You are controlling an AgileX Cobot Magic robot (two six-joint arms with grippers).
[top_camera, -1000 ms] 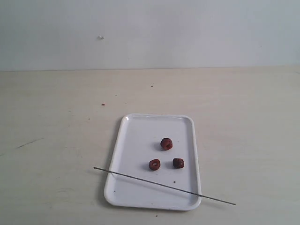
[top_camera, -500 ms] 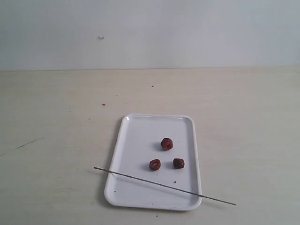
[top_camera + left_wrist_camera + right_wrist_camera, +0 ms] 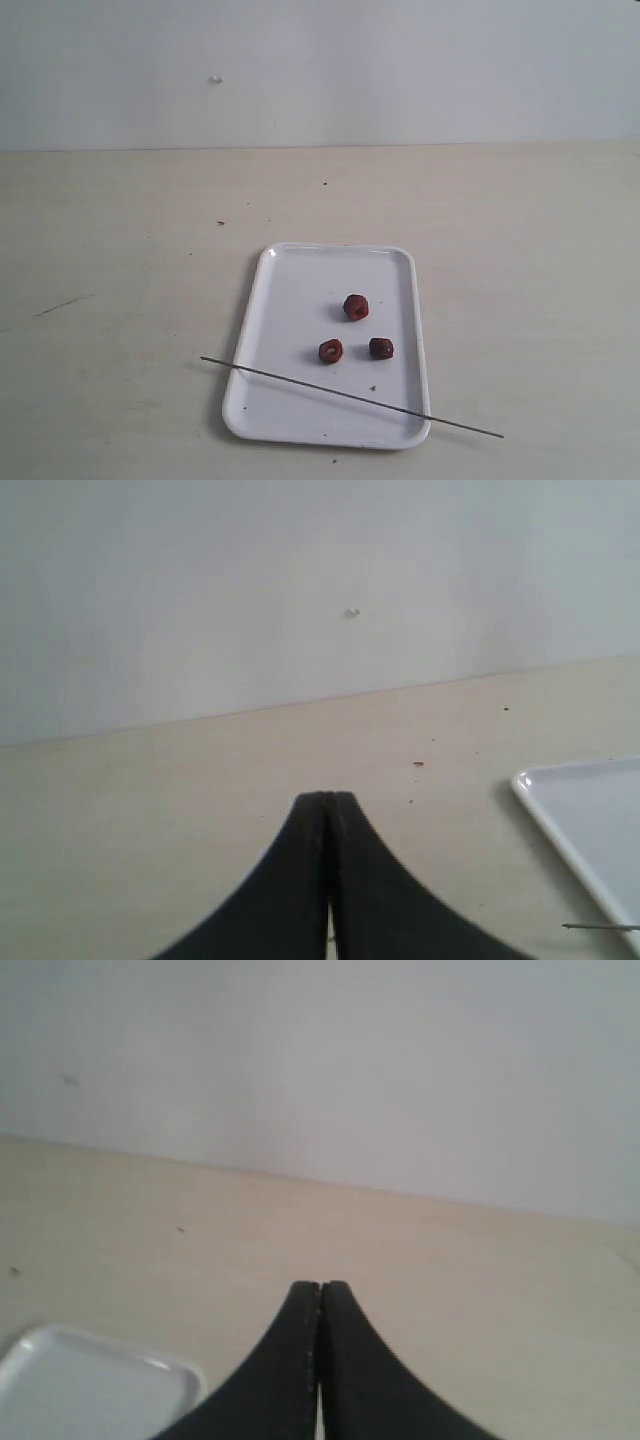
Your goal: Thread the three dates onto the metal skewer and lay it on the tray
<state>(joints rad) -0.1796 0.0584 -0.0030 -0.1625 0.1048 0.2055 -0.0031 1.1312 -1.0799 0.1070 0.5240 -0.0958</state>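
A pale beige worktop (image 3: 120, 250) runs back to a plain white wall (image 3: 400, 70). On it lies a white tray (image 3: 300, 270) holding three loose dark red dates, all apart: the far date (image 3: 355, 307), the left date (image 3: 330, 351) and the right date (image 3: 380, 348). The metal skewer (image 3: 350, 397) lies slantwise across the tray's near end, bare, both tips jutting past the rim. The left gripper (image 3: 327, 798) has its black fingers pressed together on nothing, above bare worktop beside the tray. The right gripper (image 3: 320, 1285) is likewise closed and empty.
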